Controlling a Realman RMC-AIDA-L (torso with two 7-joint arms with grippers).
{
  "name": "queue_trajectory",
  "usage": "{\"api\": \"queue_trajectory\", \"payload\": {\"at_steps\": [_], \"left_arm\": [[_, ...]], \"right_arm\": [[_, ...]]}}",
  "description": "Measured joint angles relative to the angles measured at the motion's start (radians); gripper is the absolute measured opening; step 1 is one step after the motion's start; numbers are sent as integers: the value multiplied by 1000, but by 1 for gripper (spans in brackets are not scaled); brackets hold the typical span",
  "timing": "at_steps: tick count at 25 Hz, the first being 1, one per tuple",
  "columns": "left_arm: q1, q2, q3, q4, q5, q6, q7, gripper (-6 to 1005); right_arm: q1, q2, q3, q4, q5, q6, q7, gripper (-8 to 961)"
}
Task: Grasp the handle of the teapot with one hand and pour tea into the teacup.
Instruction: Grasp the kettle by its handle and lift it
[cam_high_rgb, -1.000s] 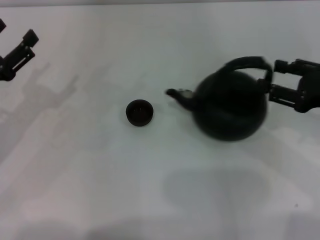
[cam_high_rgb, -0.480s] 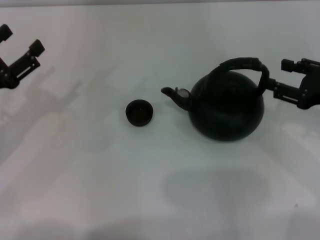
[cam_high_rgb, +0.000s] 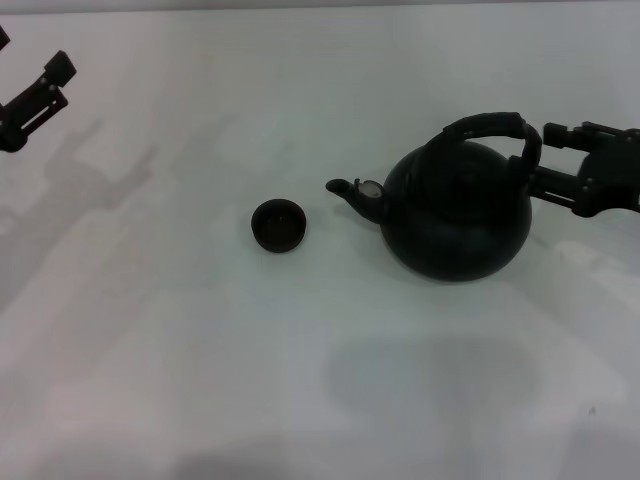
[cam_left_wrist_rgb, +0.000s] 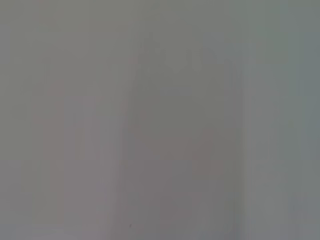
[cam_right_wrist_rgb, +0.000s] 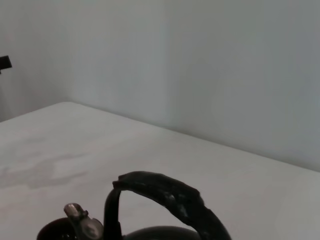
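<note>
The black teapot (cam_high_rgb: 457, 220) stands on the white table at the right, its spout (cam_high_rgb: 352, 193) pointing left towards the small dark teacup (cam_high_rgb: 278, 225). The arched ribbed handle (cam_high_rgb: 487, 126) rises over the pot. My right gripper (cam_high_rgb: 545, 157) is open at the handle's right end, one finger on either side of it, and holds nothing. The right wrist view shows the handle (cam_right_wrist_rgb: 170, 197) and the spout tip (cam_right_wrist_rgb: 79, 216) close below. My left gripper (cam_high_rgb: 32, 55) is open and empty at the far left edge. The left wrist view shows only a blank grey surface.
The white table (cam_high_rgb: 200, 350) runs wide around the cup and the pot. A soft shadow (cam_high_rgb: 430, 375) lies in front of the teapot. A pale wall (cam_right_wrist_rgb: 200, 65) stands behind the table in the right wrist view.
The teapot swayed and has settled, shifting slightly. My right gripper has moved a little left, closer to the handle's end. My left gripper has shifted slightly at the left edge.
</note>
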Motion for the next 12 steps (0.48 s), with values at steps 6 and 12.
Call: {"api": "queue_trajectory", "payload": {"at_steps": [6, 12], "left_arm": [[-12, 5, -5, 1, 27, 18, 4, 877], [-10, 11, -5, 1, 29, 26, 4, 875]], "right_arm": [[38, 1, -32, 45, 3, -38, -2, 664], [50, -4, -27, 72, 26, -41, 11, 586]]}}
